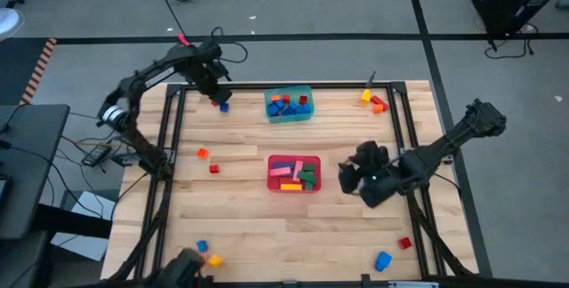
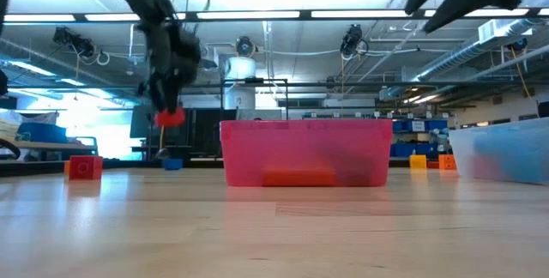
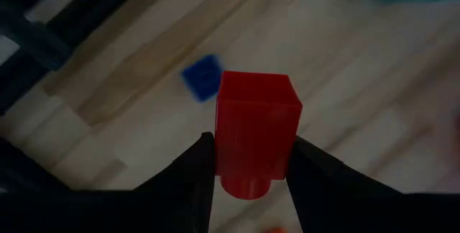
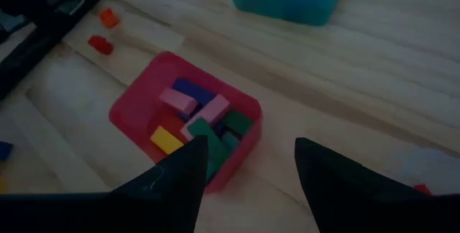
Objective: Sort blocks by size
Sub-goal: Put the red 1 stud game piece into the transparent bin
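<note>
On the wooden bench (image 1: 240, 226), your left gripper (image 3: 248, 183) holds a red block (image 3: 255, 132) clenched, lifted near the far edge. Carry it level over the teal tub (image 1: 289, 116) before releasing. Right gripper (image 4: 248, 165) moves, fingers apart, empty.

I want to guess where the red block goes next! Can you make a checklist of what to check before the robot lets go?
1. Left tool shut on the red block: ok.
2. Block lifted clear of the table: ok, seen in the low view.
3. Teal tub close by with room: ok.
4. Red tub already holds longer blocks: ok.
5. Right tool open, empty, moving beside the red tub: ok.
6. Block size versus the tubs' contents: cannot tell.
</note>
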Robot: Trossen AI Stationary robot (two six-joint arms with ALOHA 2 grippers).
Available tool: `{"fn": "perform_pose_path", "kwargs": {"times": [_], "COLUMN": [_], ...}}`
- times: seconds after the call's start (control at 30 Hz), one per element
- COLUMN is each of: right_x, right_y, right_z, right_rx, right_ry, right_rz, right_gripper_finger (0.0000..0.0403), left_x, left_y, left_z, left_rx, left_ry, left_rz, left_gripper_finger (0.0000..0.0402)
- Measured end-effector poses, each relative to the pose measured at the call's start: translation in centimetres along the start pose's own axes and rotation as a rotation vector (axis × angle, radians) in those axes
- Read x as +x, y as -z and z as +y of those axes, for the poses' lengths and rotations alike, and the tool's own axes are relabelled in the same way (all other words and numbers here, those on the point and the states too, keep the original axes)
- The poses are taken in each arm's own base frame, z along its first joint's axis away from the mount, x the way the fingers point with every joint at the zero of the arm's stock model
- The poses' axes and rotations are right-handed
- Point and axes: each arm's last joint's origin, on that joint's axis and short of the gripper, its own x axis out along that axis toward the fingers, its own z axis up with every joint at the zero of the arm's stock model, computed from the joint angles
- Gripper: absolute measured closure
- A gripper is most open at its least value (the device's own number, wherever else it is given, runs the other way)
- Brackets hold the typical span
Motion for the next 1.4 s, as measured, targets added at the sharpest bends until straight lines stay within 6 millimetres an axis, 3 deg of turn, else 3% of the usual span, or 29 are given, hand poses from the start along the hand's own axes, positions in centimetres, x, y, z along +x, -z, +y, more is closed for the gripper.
{"fn": "perform_pose_path", "kwargs": {"times": [0.23, 0.4, 0.57, 0.8, 1.03, 1.2, 1.4], "right_x": [-2.1, -1.1, 0.4, 1.2, 2.2, 2.4, 3.1], "right_y": [2.8, 5.4, 6.5, 4.7, 0.9, -1.0, -1.1], "right_z": [-1.5, -4.1, -5.0, -5.6, -6.7, -6.6, -6.4], "right_rx": [-0.045, 0.042, 0.114, 0.005, -0.008, 0.05, 0.045], "right_ry": [-0.021, -0.144, -0.43, -0.74, -0.933, -1.027, -0.998], "right_rz": [-0.019, 0.014, -0.015, -0.234, -0.309, -0.373, -0.377], "right_gripper_finger": [0.018, 0.018, 0.018, 0.018, 0.018, 0.018, 0.0179], "left_x": [-5.0, -6.3, -6.4, -6.1, -4.6, -2.9, -0.8], "left_y": [2.6, 4.1, 5.4, 7.1, 7.7, 7.4, 7.0], "left_z": [-6.7, -12.4, -18.0, -24.9, -30.4, -33.3, -35.2], "left_rx": [0.01, 0.05, 0.09, 0.126, 0.145, 0.147, 0.12], "left_ry": [0.096, 0.208, 0.301, 0.452, 0.624, 0.744, 0.834], "left_rz": [-0.195, -0.285, -0.373, -0.508, -0.612, -0.658, -0.644], "left_gripper_finger": [0.025, 0.025, 0.025, 0.025, 0.025, 0.025, 0.025]}}
